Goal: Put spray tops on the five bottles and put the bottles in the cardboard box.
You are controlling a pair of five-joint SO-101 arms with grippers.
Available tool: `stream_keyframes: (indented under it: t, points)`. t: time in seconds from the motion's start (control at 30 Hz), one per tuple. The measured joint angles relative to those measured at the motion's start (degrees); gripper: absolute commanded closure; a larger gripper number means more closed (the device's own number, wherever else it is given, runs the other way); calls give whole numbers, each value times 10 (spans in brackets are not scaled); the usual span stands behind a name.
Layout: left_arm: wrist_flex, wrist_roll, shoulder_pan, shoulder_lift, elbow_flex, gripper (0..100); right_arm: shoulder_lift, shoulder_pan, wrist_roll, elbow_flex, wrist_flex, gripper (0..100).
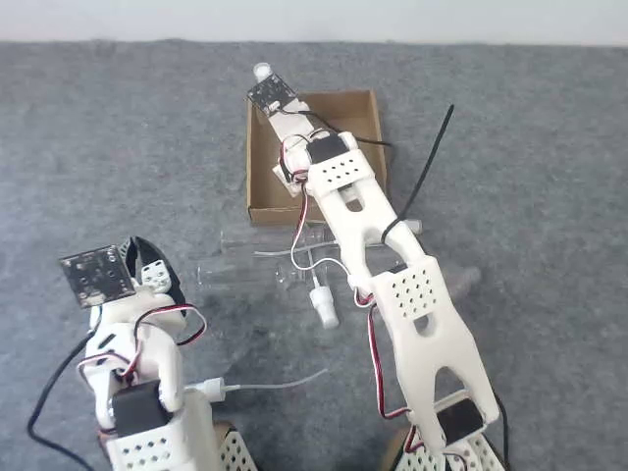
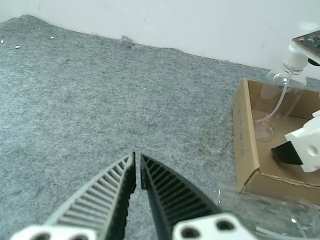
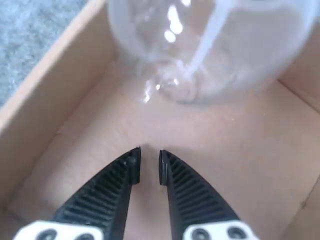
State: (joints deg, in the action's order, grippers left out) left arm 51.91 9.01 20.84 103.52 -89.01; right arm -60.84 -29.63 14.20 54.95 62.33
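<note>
A cardboard box (image 1: 365, 110) lies open at the far middle of the grey mat. Inside it a clear bottle (image 3: 210, 45) with a white spray top (image 2: 296, 56) and a dip tube leans toward the box's far left corner. My right gripper (image 3: 149, 156) hangs inside the box just short of that bottle, open by a narrow gap with nothing between its fingers. Several clear bottles (image 1: 245, 265) lie on the mat in front of the box. A loose spray top (image 1: 323, 306) lies near them, and another spray top (image 1: 211, 389) with a long tube lies nearer the arms' bases. My left gripper (image 2: 137, 162) is shut and empty above bare mat, left of the bottles.
The right arm (image 1: 392, 255) stretches over the lying bottles toward the box. A black cable (image 1: 427, 172) runs across the mat right of the box. The box wall (image 2: 245, 135) stands to one side of the left gripper. Open mat lies to the left and far right.
</note>
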Motion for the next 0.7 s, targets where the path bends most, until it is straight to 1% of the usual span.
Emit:
stream_keyframes:
  t: [0.23, 0.7]
  points:
    - [0, 0, 0, 0, 0, 985, 53, 0, 1, 0, 61, 965]
    - [0, 0, 0, 0, 0, 985, 181, 1, 1, 0, 215, 965]
